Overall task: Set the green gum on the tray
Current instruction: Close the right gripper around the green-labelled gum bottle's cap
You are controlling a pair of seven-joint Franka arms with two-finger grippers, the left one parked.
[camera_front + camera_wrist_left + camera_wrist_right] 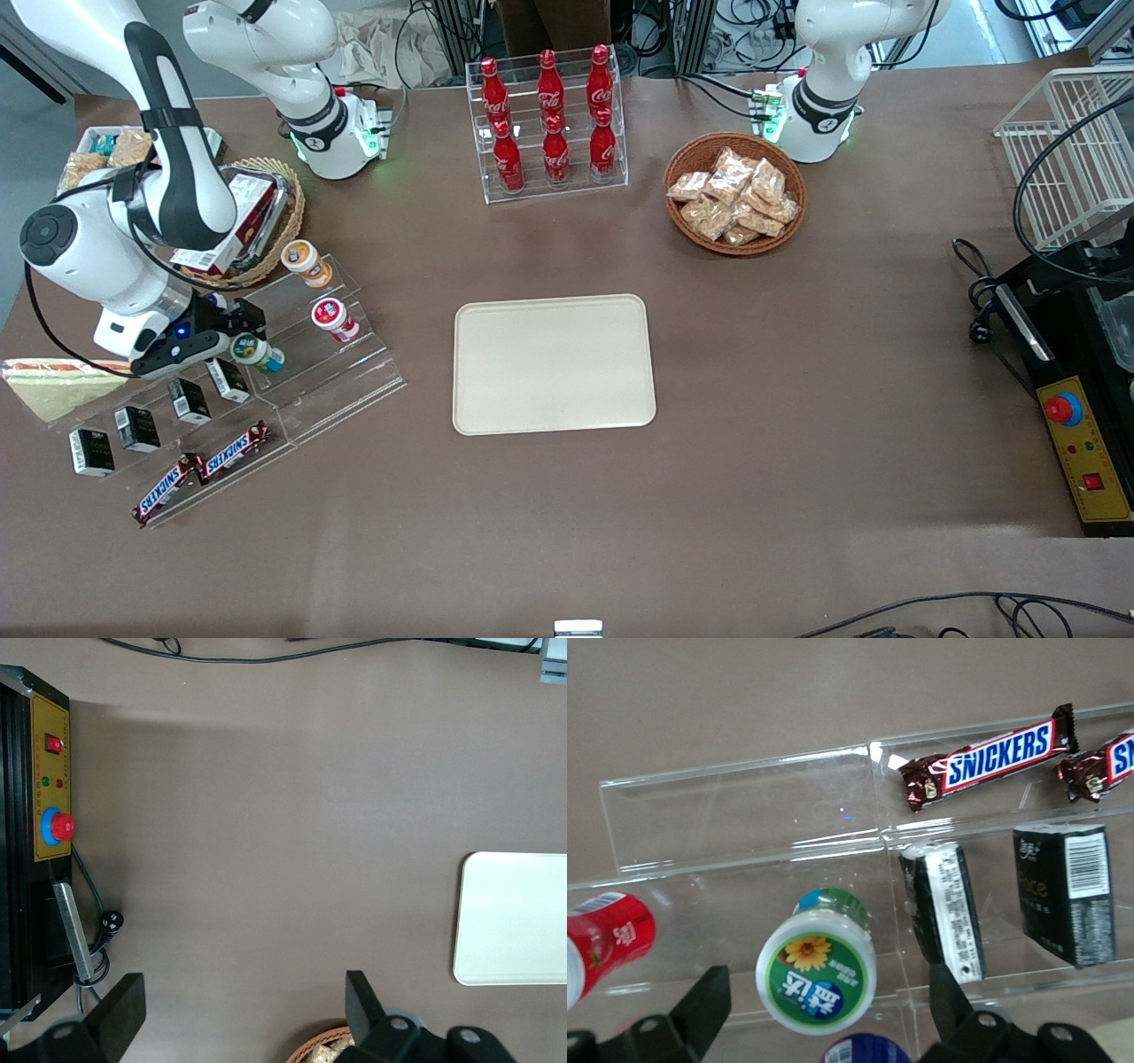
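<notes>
On the middle step of the clear stepped stand (337,390), toward the working arm's end of the table, lies the green gum (257,353), lid facing the front cam. The gripper (232,330) sits right at it. The right wrist cam shows the fingers (709,1001): spread wide, one each side of the gum w/ a gap on both, not touching it. That view also shows the lid label, a yellow flower & white characters on green. The front cam can't show that.

The tray (554,363) is at mid-table, well apart from the stand, nothing on it. The left wrist cam catches just one end of it, plus a control box (49,815) w/ a red button.

Stand contents:
- A red-lidded bottle (335,319) beside the gum.
- An orange-lidded bottle (306,263) one step farther from the cam.
- Small black boxes (137,428) on the gum's step.
- 2 bars reading "SNICKERS" (232,447) on the nearest step.

A clear rack (620,168) farther from the cam than the tray holds 6 red Coca-Cola bottles (551,115). A wicker basket (687,159) near it holds snack packets (735,195).
</notes>
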